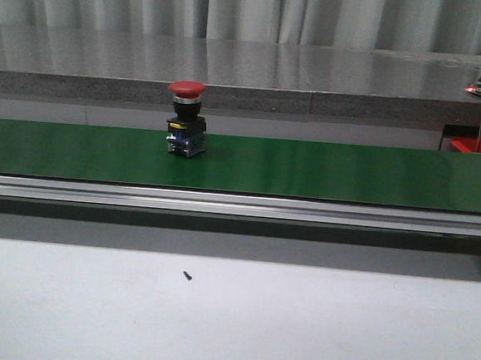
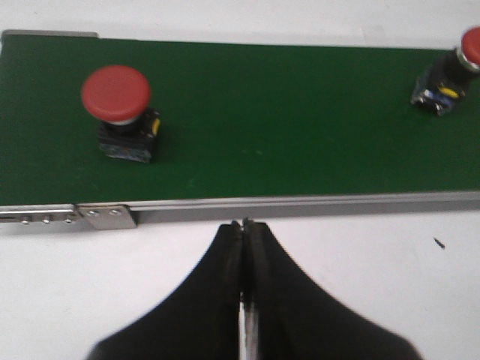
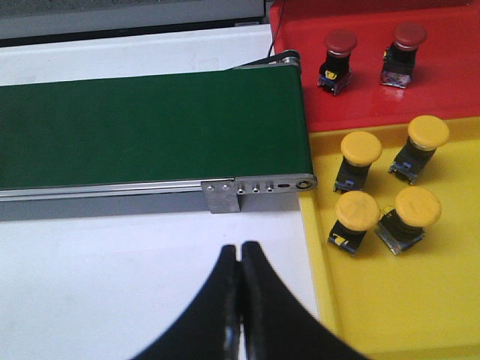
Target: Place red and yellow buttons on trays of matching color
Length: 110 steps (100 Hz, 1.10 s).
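Red buttons differed by view: front showed one [image 1: 186, 117] upright on the green belt [image 1: 325, 170]; left wrist showed two [image 2: 120, 112] [image 2: 450, 75]. Only right wrist showed the red tray [image 3: 450, 75] and yellow tray [image 3: 405, 300], holding matching buttons. Both arms' fingers [image 2: 241, 247] [image 3: 240, 259] were pressed together over the bench [image 1: 229, 329].

I see a white table [image 1: 229, 321] low in frame carrying the green belt [image 1: 308, 169], a small dark screw [image 1: 187, 275], and red tray [image 3: 450, 82] and yellow tray [image 3: 420, 300] at right.
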Each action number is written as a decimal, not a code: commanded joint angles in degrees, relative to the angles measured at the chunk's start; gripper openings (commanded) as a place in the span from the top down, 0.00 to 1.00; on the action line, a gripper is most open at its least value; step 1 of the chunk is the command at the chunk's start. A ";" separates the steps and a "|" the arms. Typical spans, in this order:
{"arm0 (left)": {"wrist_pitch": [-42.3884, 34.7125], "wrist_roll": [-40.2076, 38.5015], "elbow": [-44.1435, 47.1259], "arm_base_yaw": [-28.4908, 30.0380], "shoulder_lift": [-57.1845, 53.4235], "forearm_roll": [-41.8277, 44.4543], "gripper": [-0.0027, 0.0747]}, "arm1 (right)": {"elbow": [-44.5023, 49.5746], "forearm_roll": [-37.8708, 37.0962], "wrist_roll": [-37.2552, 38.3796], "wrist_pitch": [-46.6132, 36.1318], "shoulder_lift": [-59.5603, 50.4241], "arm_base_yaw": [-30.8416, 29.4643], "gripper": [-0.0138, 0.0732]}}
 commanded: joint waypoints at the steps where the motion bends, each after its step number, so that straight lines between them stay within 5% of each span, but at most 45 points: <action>1: -4.52 0.18 1.13 -3.22 -2.99 -0.37 0.99 | -1.20 -0.49 -0.85 -3.74 0.31 -0.07 0.86; 55: -16.65 -0.15 17.04 -5.63 -22.67 -1.01 0.99 | -1.20 -0.44 -0.85 -5.53 0.31 -0.07 0.86; 110: -17.03 -0.15 18.63 -5.63 -23.77 -1.01 0.99 | -1.25 0.15 -0.85 -8.85 1.54 -0.07 0.86</action>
